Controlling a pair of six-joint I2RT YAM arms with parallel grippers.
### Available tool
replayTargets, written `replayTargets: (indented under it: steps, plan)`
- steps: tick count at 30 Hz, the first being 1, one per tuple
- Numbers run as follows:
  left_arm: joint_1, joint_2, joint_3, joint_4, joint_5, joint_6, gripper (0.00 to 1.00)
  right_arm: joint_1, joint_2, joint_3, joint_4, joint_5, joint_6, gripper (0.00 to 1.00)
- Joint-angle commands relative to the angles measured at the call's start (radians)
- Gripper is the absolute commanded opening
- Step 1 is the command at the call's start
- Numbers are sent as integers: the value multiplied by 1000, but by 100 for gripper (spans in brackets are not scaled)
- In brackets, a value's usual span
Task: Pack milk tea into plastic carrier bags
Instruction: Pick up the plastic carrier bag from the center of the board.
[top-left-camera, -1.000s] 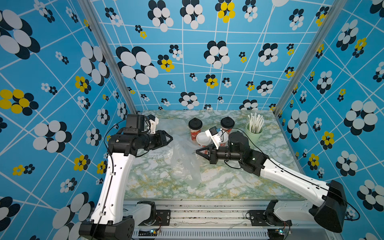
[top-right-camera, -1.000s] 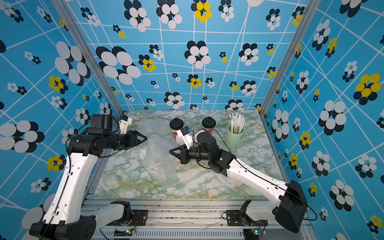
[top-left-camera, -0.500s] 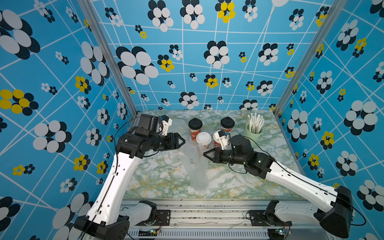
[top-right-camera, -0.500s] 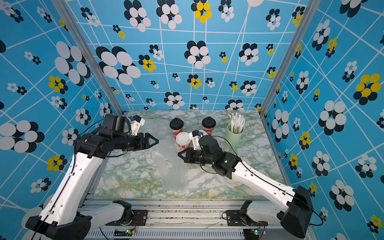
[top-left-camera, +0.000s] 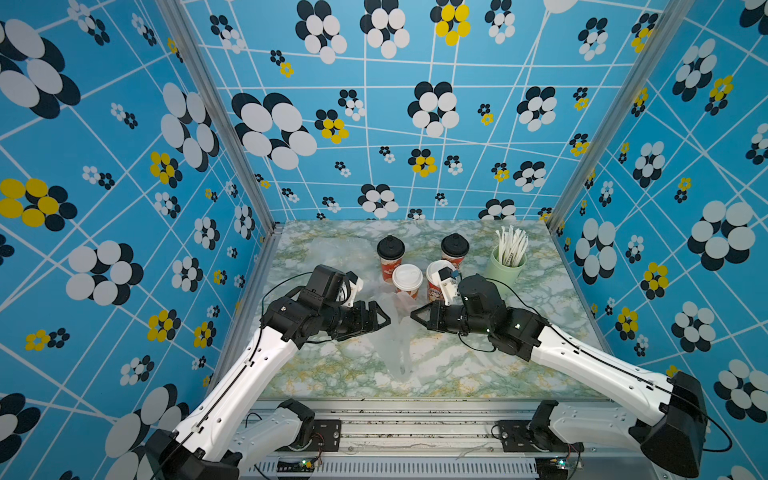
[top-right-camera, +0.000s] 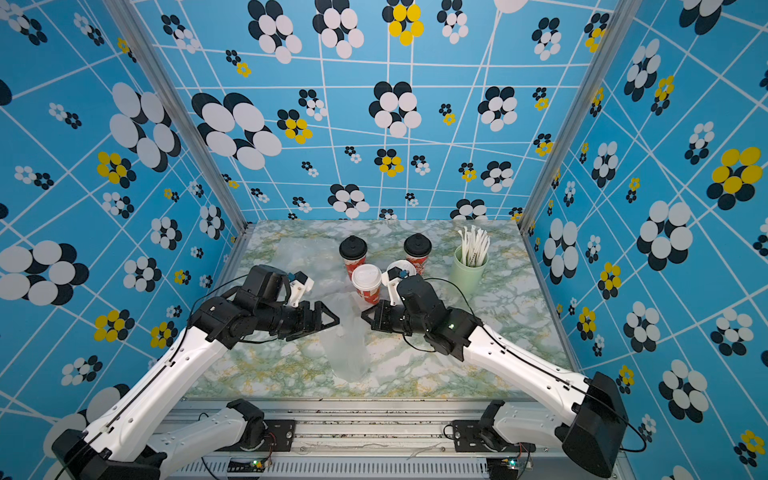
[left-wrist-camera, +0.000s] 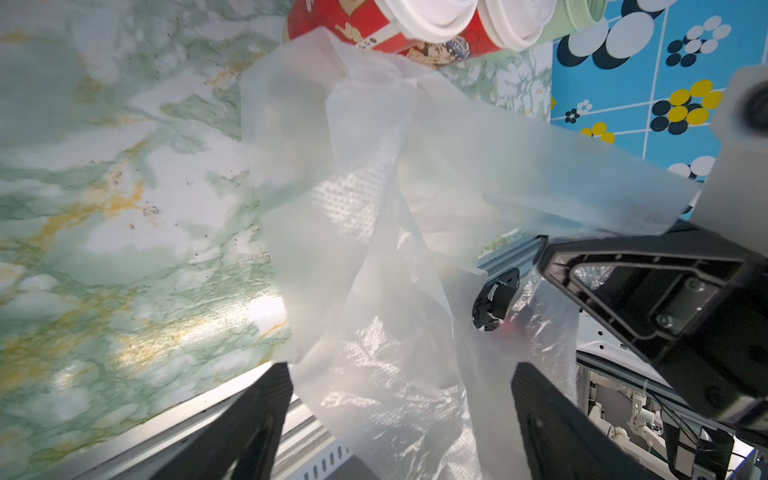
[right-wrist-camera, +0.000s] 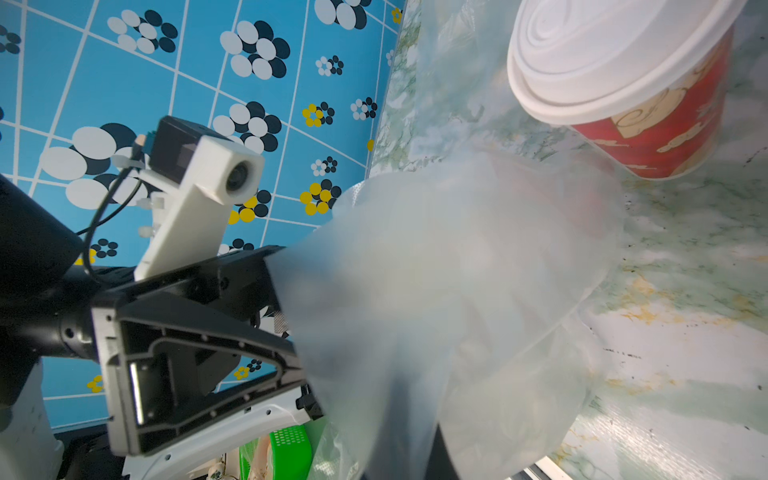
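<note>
Swung in from the left, the left tool (top-left-camera: 383, 314) now faces the right tool (top-left-camera: 415, 314), which is clamped shut on a crinkly, whitish-clear carrier bag (top-left-camera: 398, 332) held up above the bench (top-left-camera: 540, 365). Only the left wrist view shows the left jaws spread wide, plastic hanging between them. Both top views alone show all four red milk teas standing unpacked behind: two black-lidded cups (top-left-camera: 390, 249), two white-lidded cups (top-left-camera: 407, 277), beside one green cup of straws (top-left-camera: 509, 266).
</note>
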Motion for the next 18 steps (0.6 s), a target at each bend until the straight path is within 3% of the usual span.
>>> replayTargets:
  steps: [1, 7, 11, 15, 18]
  plan:
    - [-20, -4, 8, -14, -93, -27, 86, 5, -21, 4, -25, 18, -21, 0]
    - [-20, -38, 108, -116, -218, -39, 92, 6, -30, 2, -32, 27, -23, 0]
    - [-20, -39, 80, -144, -253, -86, 96, 5, -35, -1, -32, 34, -20, 0]
    - [-37, -57, -42, 25, -124, -165, 96, 5, -32, 5, -30, 32, -22, 0]
    - [-78, -49, -87, 143, -67, -206, 88, 5, -33, 8, -31, 34, -23, 0]
